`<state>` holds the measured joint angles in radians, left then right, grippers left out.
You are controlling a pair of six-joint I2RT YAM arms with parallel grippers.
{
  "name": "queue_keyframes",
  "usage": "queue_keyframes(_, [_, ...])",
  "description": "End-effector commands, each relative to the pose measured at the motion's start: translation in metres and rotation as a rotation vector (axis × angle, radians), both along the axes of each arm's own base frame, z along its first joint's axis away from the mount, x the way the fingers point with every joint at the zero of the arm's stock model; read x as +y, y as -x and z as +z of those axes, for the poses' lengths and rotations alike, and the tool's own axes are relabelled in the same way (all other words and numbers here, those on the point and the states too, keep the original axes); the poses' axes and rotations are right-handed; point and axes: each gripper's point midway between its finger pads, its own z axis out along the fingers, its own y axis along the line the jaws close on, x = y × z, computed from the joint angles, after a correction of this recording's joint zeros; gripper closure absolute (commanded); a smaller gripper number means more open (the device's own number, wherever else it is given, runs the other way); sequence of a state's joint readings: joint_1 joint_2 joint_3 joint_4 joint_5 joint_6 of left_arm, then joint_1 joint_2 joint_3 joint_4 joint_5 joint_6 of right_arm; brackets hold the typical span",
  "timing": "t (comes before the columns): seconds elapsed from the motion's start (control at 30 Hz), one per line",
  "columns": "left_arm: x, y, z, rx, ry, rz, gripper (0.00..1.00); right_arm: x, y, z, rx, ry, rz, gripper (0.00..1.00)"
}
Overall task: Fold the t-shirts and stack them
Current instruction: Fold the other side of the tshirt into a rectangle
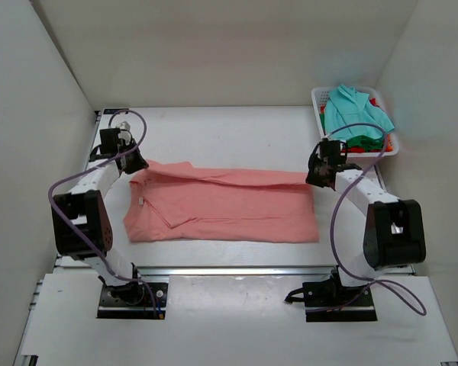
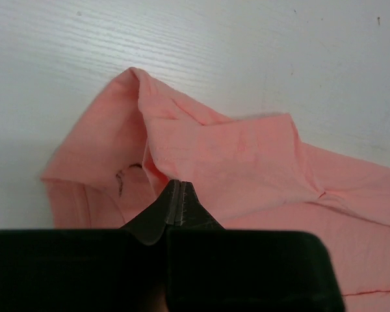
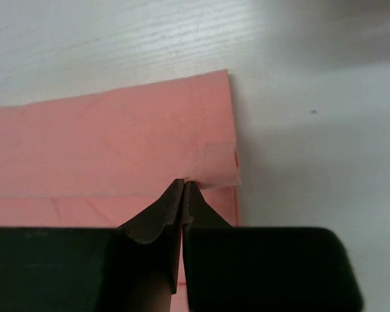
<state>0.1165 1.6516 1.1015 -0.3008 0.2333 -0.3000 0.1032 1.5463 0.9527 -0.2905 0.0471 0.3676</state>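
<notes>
Shirt: salmon-pink cloth t-shirt (image 1: 221,210), flat on white table (image 1: 237,130), far edge folded over.
Left gripper (image 2: 177,188): fingers pressed together, pinching raised collar-side fold; clear only from the wrist.
Right gripper (image 3: 183,187): likewise closed, pinching hem corner.
Basket: white plastic basket (image 1: 317,99) holding teal t-shirt (image 1: 355,110); overhead only.

Pinches a raised, rumpled fold of the salmon-pink t-shirt (image 2: 247,156) between closed left gripper (image 2: 177,195) fingertips, white table (image 2: 247,45) beyond.

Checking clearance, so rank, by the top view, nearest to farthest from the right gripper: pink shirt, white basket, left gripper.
1. The pink shirt: pinched in the right gripper's fingers.
2. The white basket: just beyond, back right.
3. The left gripper: across the shirt, far left.
</notes>
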Motion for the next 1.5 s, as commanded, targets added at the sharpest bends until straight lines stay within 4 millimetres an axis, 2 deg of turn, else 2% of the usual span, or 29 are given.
queue_keyframes(0.0, [0.005,0.017,0.039,-0.084,-0.046,0.002,1.00,-0.002,0.006,0.021,-0.082,-0.031,-0.003,1.00])
queue_keyframes(0.03, [0.004,0.025,0.033,-0.066,-0.044,0.000,1.00,-0.006,0.010,0.022,-0.090,-0.038,-0.015,1.00])
queue_keyframes(0.07, [0.002,0.028,0.042,-0.086,-0.047,-0.008,1.00,-0.007,0.015,0.019,-0.078,-0.036,-0.013,1.00])
queue_keyframes(0.17, [0.004,0.050,0.035,-0.058,-0.075,0.005,1.00,-0.009,0.034,0.014,-0.068,-0.036,-0.014,1.00])
queue_keyframes(0.2, [0.005,0.054,0.038,-0.067,-0.079,0.009,1.00,-0.007,0.035,0.016,-0.071,-0.039,-0.009,1.00])
queue_keyframes(0.27, [0.005,0.066,0.030,-0.045,-0.080,0.012,1.00,0.000,0.048,0.011,-0.064,-0.069,0.012,1.00])
queue_keyframes(0.37, [0.006,0.077,0.022,-0.014,-0.086,0.022,1.00,0.002,0.056,0.007,-0.057,-0.076,0.019,1.00])
queue_keyframes(0.43, [0.006,0.082,0.021,-0.009,-0.092,0.029,1.00,0.004,0.063,0.000,-0.030,-0.081,0.026,1.00])
queue_keyframes(0.63, [0.011,0.092,0.010,0.021,-0.104,0.051,1.00,0.011,0.077,-0.003,-0.028,-0.088,0.046,1.00])
queue_keyframes(0.73, [0.013,0.096,0.004,0.046,-0.106,0.057,1.00,0.014,0.092,-0.018,0.014,-0.093,0.046,1.00])
queue_keyframes(0.77, [0.011,0.097,0.005,0.047,-0.107,0.055,1.00,0.015,0.090,-0.014,-0.003,-0.099,0.052,1.00])
queue_keyframes(0.87, [0.013,0.099,0.011,0.030,-0.124,0.057,1.00,0.014,0.097,-0.023,0.025,-0.102,0.049,1.00])
queue_keyframes(1.03, [0.020,0.109,0.016,0.031,-0.172,0.062,1.00,0.009,0.095,-0.023,0.026,-0.095,0.045,1.00])
queue_keyframes(1.1, [0.024,0.112,0.015,0.040,-0.174,0.074,1.00,0.007,0.089,-0.017,0.007,-0.094,0.041,1.00])
queue_keyframes(1.2, [0.025,0.110,0.018,0.035,-0.185,0.069,1.00,0.006,0.088,-0.017,0.014,-0.093,0.047,1.00])
queue_keyframes(1.3, [0.028,0.113,0.012,0.057,-0.193,0.078,1.00,0.003,0.085,-0.013,0.005,-0.092,0.034,1.00])
queue_keyframes(1.4, [0.029,0.115,0.005,0.084,-0.194,0.087,1.00,0.007,0.090,-0.019,0.022,-0.091,0.057,1.00])
queue_keyframes(1.47, [0.028,0.121,-0.003,0.120,-0.192,0.086,0.94,0.010,0.094,-0.019,0.036,-0.096,0.071,1.00])
